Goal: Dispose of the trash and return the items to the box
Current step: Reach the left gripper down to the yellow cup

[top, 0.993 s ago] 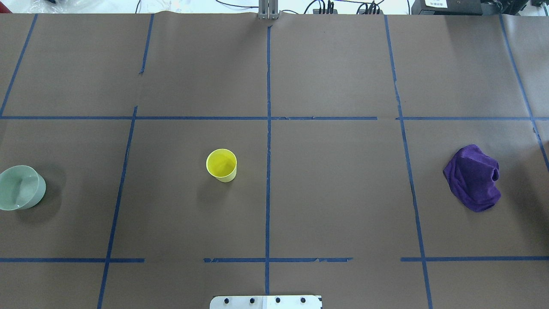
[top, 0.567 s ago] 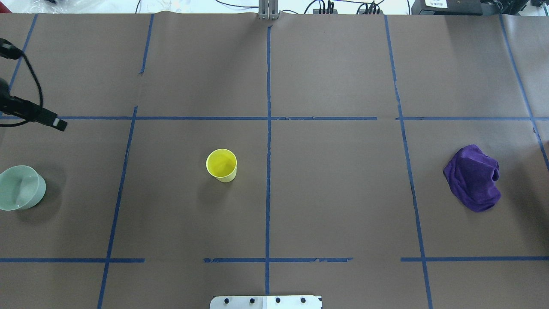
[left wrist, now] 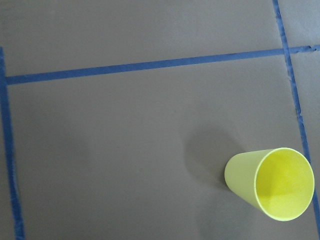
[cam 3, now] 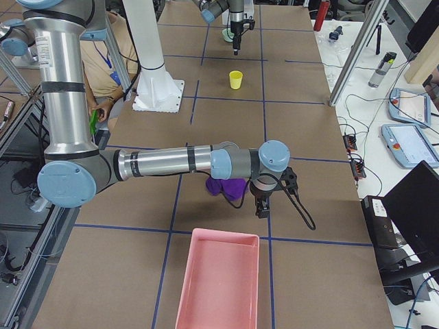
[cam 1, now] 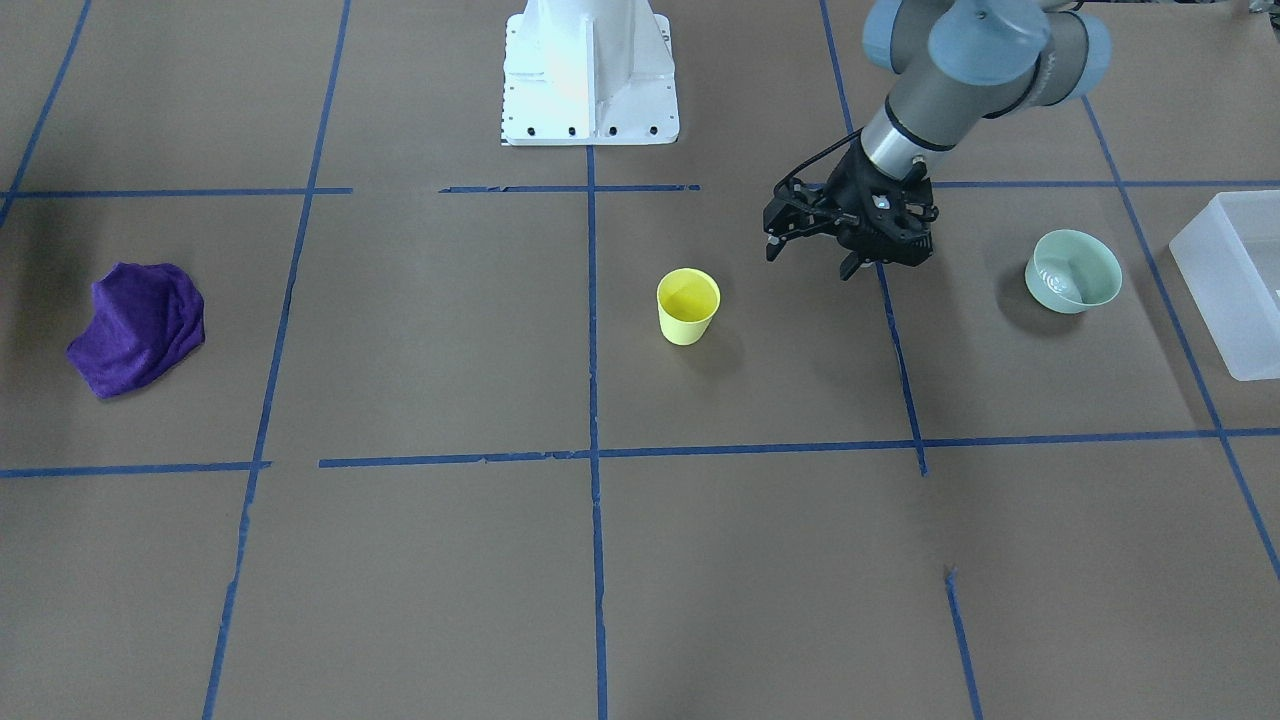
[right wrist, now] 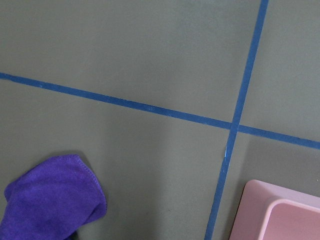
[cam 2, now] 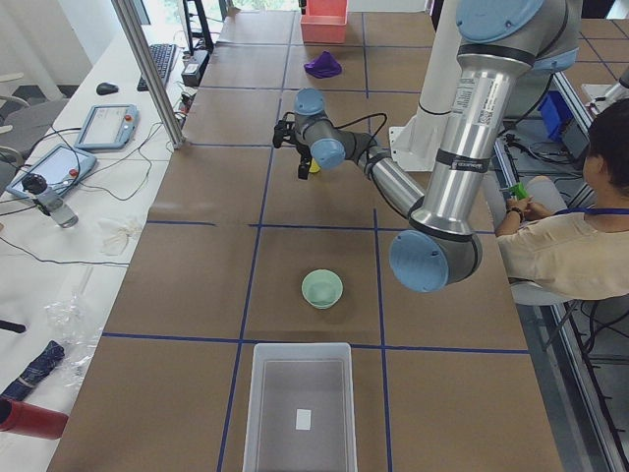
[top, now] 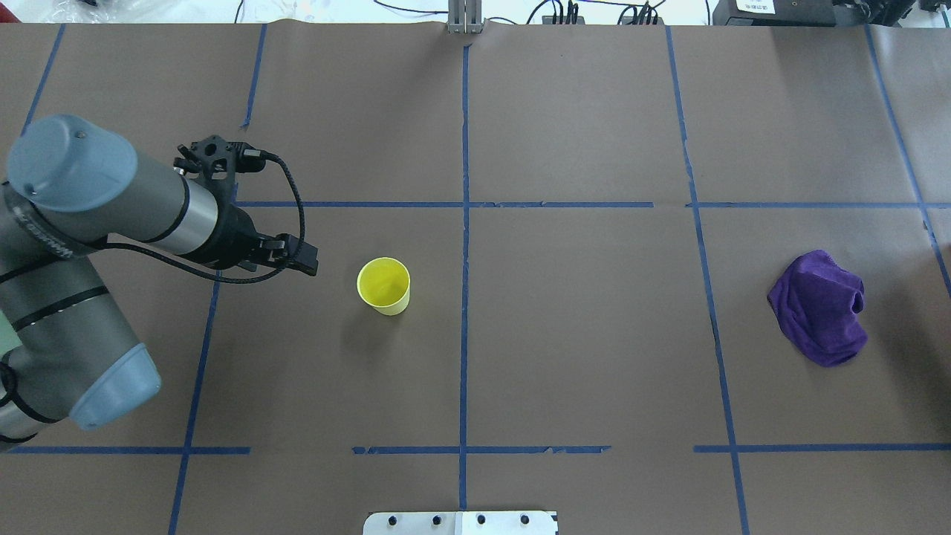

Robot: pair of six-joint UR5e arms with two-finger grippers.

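Robotics lab. Two industrial arms, the left arm (top: 96, 193) and the right arm (cam 3: 158, 162), work from a white pedestal (cam 1: 588, 70) w/ a bolted base plate. The big surface (cam 1: 420, 330) is covered in brown paper & split into a grid by blue tape (cam 1: 592, 400). Aluminium posts (cam 3: 353, 51) stand at its edge. A white side bench (cam 2: 59, 295) holds teach pendants (cam 2: 106, 126), a keyboard (cam 2: 157, 61) & loose cables (cam 2: 133, 187). A dark monitor (cam 3: 415, 205) sits nearby. An operator (cam 2: 570, 256) w/ a blue lanyard is seated behind the robot.
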